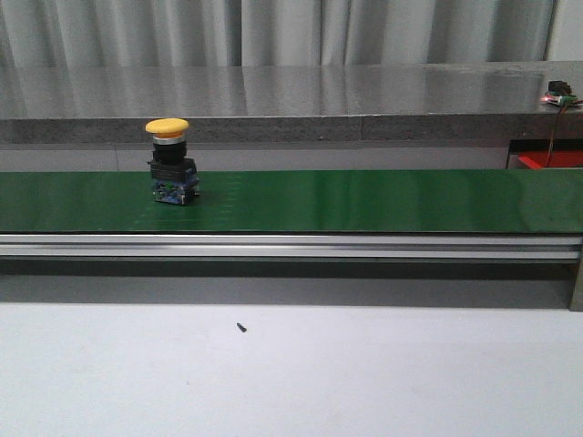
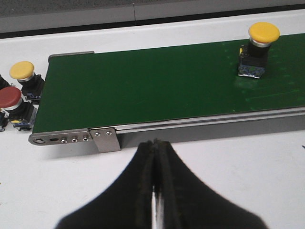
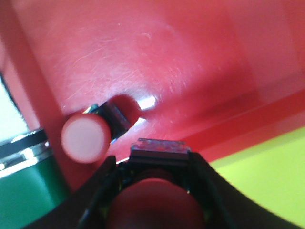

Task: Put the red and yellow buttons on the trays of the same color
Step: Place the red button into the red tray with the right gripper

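A yellow button (image 1: 171, 159) stands upright on the green conveyor belt (image 1: 364, 200), left of its middle; the left wrist view shows the same yellow button (image 2: 257, 50) too. My left gripper (image 2: 156, 144) is shut with nothing in it, over the white table just in front of the belt's end. My right gripper (image 3: 155, 164) is shut on a red button (image 3: 152, 202), held over the red tray (image 3: 167, 57). Another red button (image 3: 86, 138) stands upright in that tray. The yellow tray (image 3: 267, 176) borders the red one. Neither gripper shows in the front view.
Off the belt's end on the table stand a loose yellow button (image 2: 22, 71) and a loose red button (image 2: 10, 98). A grey counter (image 1: 273, 100) runs behind the belt. The red tray's corner (image 1: 551, 160) shows at the far right. A small dark screw (image 1: 241, 327) lies on the table.
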Robot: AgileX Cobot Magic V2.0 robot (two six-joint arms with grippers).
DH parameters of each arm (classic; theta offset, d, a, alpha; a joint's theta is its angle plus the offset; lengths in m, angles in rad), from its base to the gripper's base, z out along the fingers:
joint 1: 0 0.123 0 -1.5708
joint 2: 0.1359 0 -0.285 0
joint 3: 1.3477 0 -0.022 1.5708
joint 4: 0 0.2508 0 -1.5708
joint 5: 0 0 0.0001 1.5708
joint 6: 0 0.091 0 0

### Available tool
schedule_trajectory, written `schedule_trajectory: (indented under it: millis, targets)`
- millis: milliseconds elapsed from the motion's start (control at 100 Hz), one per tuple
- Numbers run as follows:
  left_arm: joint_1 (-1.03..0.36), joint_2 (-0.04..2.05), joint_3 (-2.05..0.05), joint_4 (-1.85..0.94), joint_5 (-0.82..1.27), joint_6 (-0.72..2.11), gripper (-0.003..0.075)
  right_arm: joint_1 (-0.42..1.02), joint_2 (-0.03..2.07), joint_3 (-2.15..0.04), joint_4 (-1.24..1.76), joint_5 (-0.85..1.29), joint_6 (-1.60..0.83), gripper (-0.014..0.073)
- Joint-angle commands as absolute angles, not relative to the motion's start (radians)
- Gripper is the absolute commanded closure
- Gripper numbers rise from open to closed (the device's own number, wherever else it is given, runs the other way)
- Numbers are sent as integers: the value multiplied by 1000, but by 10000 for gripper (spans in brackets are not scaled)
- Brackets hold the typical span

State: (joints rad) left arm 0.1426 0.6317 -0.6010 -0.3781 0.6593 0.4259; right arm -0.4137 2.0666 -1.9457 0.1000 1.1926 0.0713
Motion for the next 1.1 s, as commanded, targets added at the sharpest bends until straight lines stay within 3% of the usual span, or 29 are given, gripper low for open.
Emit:
schedule_trajectory:
  millis: [0, 680, 750, 920, 1090]
  targets:
    - [135, 629, -627, -398, 585, 426, 740, -419, 2035, -1970, 108, 1146, 63, 401]
    - [135, 629, -627, -398, 585, 426, 740, -423, 2175, -1971, 100, 1041, 64, 396]
    - [135, 629, -627, -398, 583, 426, 740, -423, 2175, -1971, 100, 1037, 64, 348]
    - [135, 629, -627, -398, 582, 426, 740, -423, 2175, -1972, 84, 1036, 63, 136]
    - [135, 629, -627, -398, 582, 426, 740, -423, 2167, -1972, 77, 1041, 63, 128]
